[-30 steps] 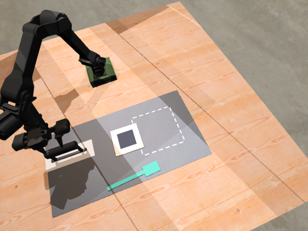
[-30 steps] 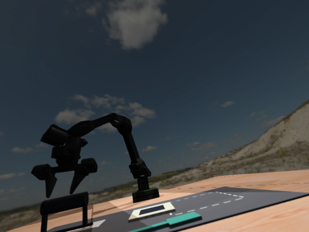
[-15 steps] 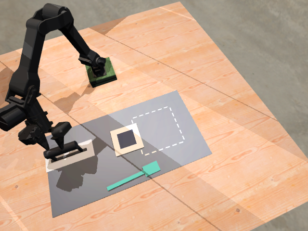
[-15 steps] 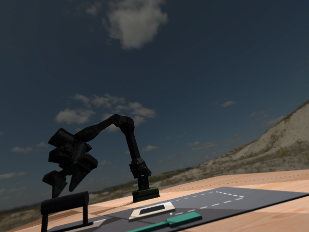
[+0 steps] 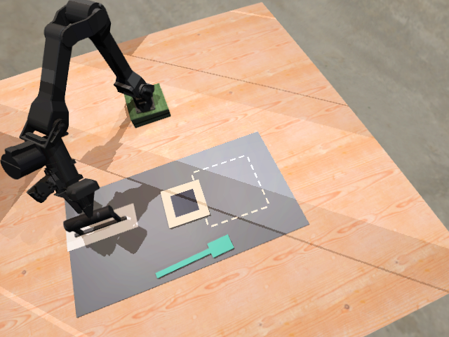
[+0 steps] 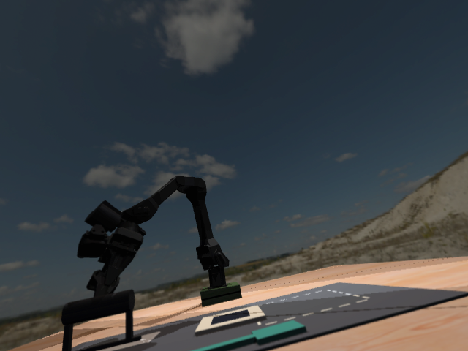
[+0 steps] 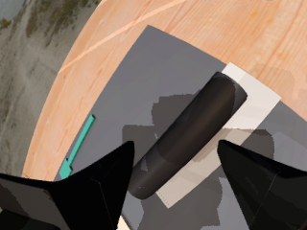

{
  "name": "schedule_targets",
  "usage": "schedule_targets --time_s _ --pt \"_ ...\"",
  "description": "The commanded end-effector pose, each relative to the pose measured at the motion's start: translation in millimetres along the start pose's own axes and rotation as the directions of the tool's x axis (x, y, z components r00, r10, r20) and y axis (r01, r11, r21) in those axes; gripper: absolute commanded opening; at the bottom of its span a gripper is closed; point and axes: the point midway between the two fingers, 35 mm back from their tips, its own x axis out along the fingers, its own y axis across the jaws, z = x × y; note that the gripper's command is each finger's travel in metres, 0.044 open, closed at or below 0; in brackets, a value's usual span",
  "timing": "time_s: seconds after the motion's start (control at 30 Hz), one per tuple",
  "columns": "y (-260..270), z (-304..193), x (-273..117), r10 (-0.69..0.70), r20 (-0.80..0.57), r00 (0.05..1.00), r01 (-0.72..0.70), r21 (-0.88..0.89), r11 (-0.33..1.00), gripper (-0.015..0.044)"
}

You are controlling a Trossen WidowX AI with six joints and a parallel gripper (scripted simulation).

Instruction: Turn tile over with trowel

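The trowel is a pale flat blade (image 5: 132, 210) (image 7: 256, 98) with a raised black bar handle (image 5: 101, 214) (image 6: 98, 306) (image 7: 194, 126) on two posts. It lies at the mat's left end. My gripper (image 5: 83, 213) (image 7: 177, 146) is open, low at the handle; in the wrist view the handle runs diagonally between the fingertips, not clamped. Contact cannot be told. The cream tile (image 5: 185, 203) (image 6: 230, 317) lies flat on the mat (image 5: 119, 279), its dark square mark up. Its right part covers some of the left side of the dashed outline (image 5: 257, 180) (image 6: 346, 304).
A teal spatula-shaped piece (image 5: 221, 246) (image 6: 279, 332) (image 7: 85, 136) lies flat on the mat near its front edge, beside the tile and outline. The arm's green base block (image 5: 163, 104) (image 6: 221, 295) stands on the wooden table (image 5: 290, 109) behind the mat.
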Motion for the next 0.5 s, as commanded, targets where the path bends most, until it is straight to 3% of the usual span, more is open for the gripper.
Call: schedule_targets --time_s 0.0,0.47 --pt "-1 -6 -1 0.036 0.022 0.999 -0.039 0.145 0.989 0.0300" --pt "-4 -24 -7 0.135 0.089 0.987 -0.161 0.555 0.816 0.0300"
